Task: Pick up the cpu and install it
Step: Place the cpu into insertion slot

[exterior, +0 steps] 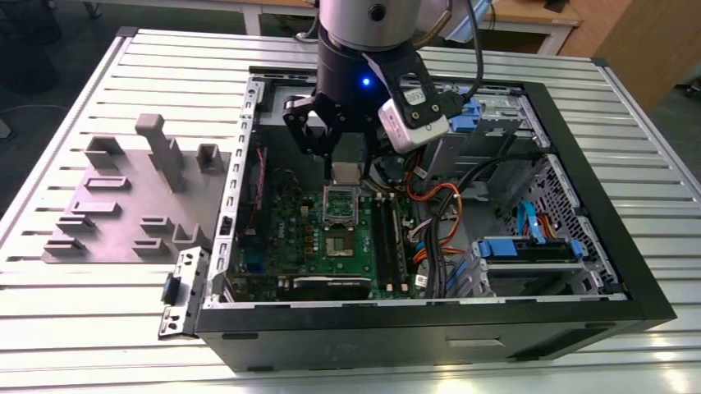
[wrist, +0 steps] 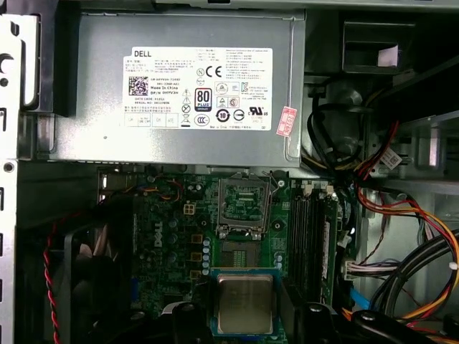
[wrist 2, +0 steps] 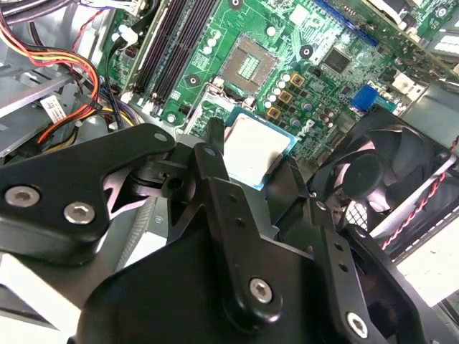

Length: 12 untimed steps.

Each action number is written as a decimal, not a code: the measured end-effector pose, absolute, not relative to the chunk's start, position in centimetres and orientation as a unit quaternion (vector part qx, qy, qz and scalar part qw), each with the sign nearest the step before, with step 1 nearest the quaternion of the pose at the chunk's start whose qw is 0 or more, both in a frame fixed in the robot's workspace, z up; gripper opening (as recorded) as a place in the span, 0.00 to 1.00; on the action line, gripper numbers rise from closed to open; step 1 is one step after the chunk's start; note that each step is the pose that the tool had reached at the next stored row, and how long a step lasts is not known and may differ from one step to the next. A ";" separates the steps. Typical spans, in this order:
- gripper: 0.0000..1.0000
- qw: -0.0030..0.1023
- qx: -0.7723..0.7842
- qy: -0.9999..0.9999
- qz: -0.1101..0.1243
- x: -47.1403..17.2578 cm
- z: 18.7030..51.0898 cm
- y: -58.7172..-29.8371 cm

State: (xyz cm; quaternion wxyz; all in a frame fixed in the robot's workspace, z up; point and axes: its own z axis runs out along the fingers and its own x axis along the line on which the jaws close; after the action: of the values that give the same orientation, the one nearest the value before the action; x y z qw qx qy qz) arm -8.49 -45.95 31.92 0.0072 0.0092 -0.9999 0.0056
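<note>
The cpu (exterior: pixel 346 171) is a small square chip with a dull silver top. It hangs inside the open computer case, above the green motherboard (exterior: pixel 294 238). My gripper (exterior: pixel 346 164) is shut on it, one black finger on each side. Both wrist views show the cpu (wrist 2: pixel 251 147) (wrist: pixel 244 304) between the fingers (wrist 2: pixel 212 154), level and held clear of the board. The open socket (wrist: pixel 240 254) lies on the motherboard (wrist: pixel 165 236) just beyond the chip, with its metal frame (wrist: pixel 245 203) beside it. In the second wrist view the socket (wrist 2: pixel 249 66) sits past the chip.
The black case wall (exterior: pixel 438 316) rings the work area. A power supply box (wrist: pixel 186 86), bundles of orange and black cables (exterior: pixel 432 205), memory slots (wrist: pixel 308 236) and a fan (wrist 2: pixel 373 179) crowd around the socket. A grey plastic fixture (exterior: pixel 121 205) lies on the table at the exterior view's left.
</note>
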 end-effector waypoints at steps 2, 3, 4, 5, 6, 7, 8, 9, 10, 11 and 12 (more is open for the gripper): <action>0.47 0.007 0.009 -1.000 0.006 -8.5 31.9 -45.9; 0.47 0.007 0.009 -1.000 0.006 -8.5 31.9 -45.9; 0.47 0.007 0.009 -1.000 0.006 -8.5 31.9 -45.9; 0.47 0.007 0.009 -1.000 0.006 -8.5 31.9 -45.9; 0.47 0.007 0.009 -1.000 0.006 -8.5 31.9 -45.9; 0.47 0.007 0.009 -1.000 0.006 -8.5 31.8 -45.9; 0.47 0.007 0.009 -1.000 0.006 -8.5 31.7 -46.0; 0.47 0.007 0.009 -1.000 0.006 -8.4 31.6 -46.0; 0.47 0.007 0.009 -1.000 0.006 -8.4 31.4 -46.0; 0.47 0.007 0.008 -1.000 0.006 -8.4 31.2 -46.0; 0.47 0.007 0.007 -1.000 0.006 -8.4 31.0 -46.0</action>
State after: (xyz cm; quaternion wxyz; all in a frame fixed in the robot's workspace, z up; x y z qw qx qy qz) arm -8.44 -45.97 31.04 0.0072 0.0075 -0.9999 0.0057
